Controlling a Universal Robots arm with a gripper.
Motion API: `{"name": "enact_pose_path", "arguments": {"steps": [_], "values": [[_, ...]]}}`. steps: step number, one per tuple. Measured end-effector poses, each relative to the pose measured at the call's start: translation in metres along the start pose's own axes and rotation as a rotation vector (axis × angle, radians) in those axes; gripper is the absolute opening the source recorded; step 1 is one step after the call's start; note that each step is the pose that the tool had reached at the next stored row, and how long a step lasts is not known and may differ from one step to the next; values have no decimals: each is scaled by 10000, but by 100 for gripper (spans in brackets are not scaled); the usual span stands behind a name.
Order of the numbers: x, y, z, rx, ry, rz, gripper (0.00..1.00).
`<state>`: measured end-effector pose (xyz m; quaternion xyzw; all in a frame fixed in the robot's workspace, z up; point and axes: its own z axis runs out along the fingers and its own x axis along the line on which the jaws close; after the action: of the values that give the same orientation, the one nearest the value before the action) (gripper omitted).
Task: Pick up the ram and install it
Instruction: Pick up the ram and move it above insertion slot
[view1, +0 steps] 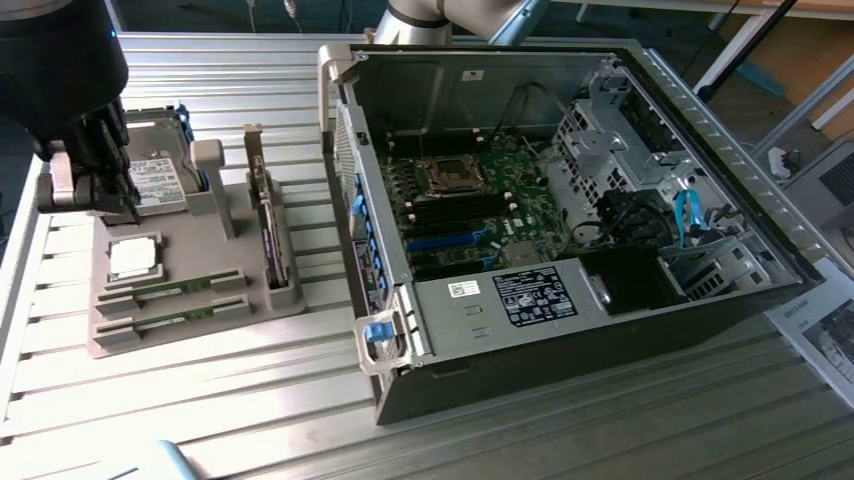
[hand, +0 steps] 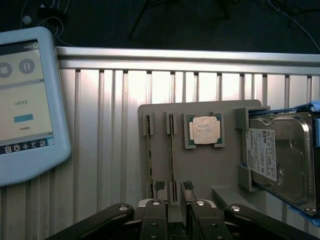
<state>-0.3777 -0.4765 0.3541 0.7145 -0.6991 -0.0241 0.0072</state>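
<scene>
Two rams lie in slots of the grey holder tray (view1: 200, 245), one (view1: 171, 290) beside the other (view1: 174, 320). In the wrist view they are thin green sticks, the first ram (hand: 149, 155) next to the second ram (hand: 172, 155). My gripper (view1: 114, 195) hangs over the tray's end at the exterior view's left. In the wrist view the gripper (hand: 173, 189) is open, its fingertips (hand: 159, 186) standing either side of the second ram's near end, above it. The open computer case (view1: 561, 200) shows its motherboard (view1: 467, 200).
On the tray sit a square silver processor (hand: 204, 130) and a silver hard drive (hand: 277, 155). A dark card (view1: 274, 245) stands upright in the tray's far holder. A pale blue tablet (hand: 25, 105) lies on the ribbed metal table (view1: 200, 400).
</scene>
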Motion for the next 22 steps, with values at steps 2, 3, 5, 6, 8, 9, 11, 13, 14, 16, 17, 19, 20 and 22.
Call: {"name": "enact_pose_path", "arguments": {"steps": [2, 3, 5, 6, 8, 9, 11, 13, 14, 16, 17, 19, 20, 22], "values": [[10, -1, 25, 0, 0, -1, 25], [28, -2, 54, 0, 1, 0, 25], [59, -3, 107, 1, -1, -2, 25], [71, -4, 129, 1, 0, -1, 25], [95, -5, 169, 0, -1, -2, 25], [106, -6, 188, 0, -1, -2, 25], [130, -8, 231, 1, -4, -2, 25], [151, -9, 276, 0, -4, -2, 25], [163, -10, 309, 0, -4, -2, 25], [180, -13, 379, 1, -4, -2, 25], [184, -14, 396, 0, -4, -2, 25], [199, -16, 449, 0, -4, -2, 25], [204, -16, 465, 0, -4, -2, 25], [216, -18, 501, 0, -4, -2, 25]]}}
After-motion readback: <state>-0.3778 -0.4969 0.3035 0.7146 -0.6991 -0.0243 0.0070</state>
